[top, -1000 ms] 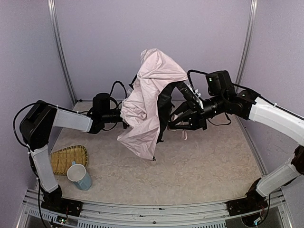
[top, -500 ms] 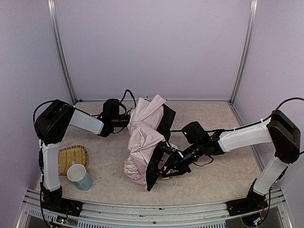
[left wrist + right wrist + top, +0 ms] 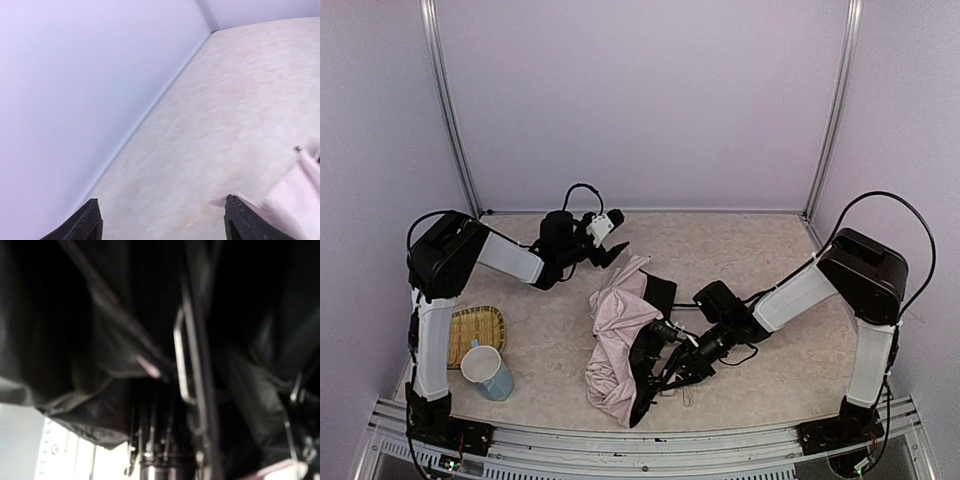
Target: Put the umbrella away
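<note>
Since the earlier frame the pale pink folding umbrella with black lining (image 3: 620,335) has come down from mid-air and now lies slumped on the beige speckled counter (image 3: 770,290), lower centre of the overhead view. The left end effector (image 3: 611,246) has let go and come down a little, still toward the upper left.

Its fingers (image 3: 82,222) stand released, wide apart, with bare counter between them. A corner of pink fabric shows just past the right one in its wrist view.

The right end effector (image 3: 672,362) is pushed into the black lining at the right of the heap. Its wrist view fills with dark folds, thin metal ribs and the black shaft running up the middle. The fingers themselves are lost in that black, so we cannot tell whether they are clenched on the shaft, though we judge that likely.

We read this placing as deliberate: with the canopy resting on the counter, the right arm need only steady the frame while the left is free to gather loose fabric.

For room, the counter is open behind and to the right of the umbrella. Its lower end lies near the front rail. At lower left, a woven bamboo tray (image 3: 460,335) and a white-and-blue cup (image 3: 490,372) sit well apart from it.
</note>
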`<state>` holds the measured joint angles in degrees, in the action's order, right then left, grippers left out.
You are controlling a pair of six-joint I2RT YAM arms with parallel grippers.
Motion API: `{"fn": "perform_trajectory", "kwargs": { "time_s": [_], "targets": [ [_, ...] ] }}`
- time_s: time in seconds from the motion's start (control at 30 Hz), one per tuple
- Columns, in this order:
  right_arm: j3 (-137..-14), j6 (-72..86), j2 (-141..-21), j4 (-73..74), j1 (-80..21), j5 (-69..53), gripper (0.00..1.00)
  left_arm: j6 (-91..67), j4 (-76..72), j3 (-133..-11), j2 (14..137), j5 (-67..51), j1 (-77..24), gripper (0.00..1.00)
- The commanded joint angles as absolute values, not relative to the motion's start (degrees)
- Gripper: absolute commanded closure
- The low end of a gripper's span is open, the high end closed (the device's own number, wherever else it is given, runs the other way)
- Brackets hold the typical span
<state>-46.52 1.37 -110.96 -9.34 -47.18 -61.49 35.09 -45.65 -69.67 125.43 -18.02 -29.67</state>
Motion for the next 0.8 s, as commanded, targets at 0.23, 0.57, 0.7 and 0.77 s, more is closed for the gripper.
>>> {"fn": "perform_trajectory", "kwargs": {
  "time_s": [0.23,0.57,0.7,0.77],
  "targets": [
    [-48.9,4.9,-117.7,-2.3,-40.8,-67.3,1.00,21.9,-36.3,-55.5,94.6,7.2,-30.2,0.29],
    [-54.5,3.2,-122.3,7.9,-40.6,-68.1,1.00,38.1,6.7,-44.5,77.2,-20.4,-51.1,0.14],
    [-56.1,2.5,-121.7,10.3,-40.6,-67.0,1.00,43.3,20.7,-50.1,80.4,-25.4,-54.1,0.01],
    [-57.0,2.0,-121.6,11.9,-40.6,-65.4,1.00,45.4,26.8,-54.3,82.7,-25.7,-54.4,0.01]
  ]
}}
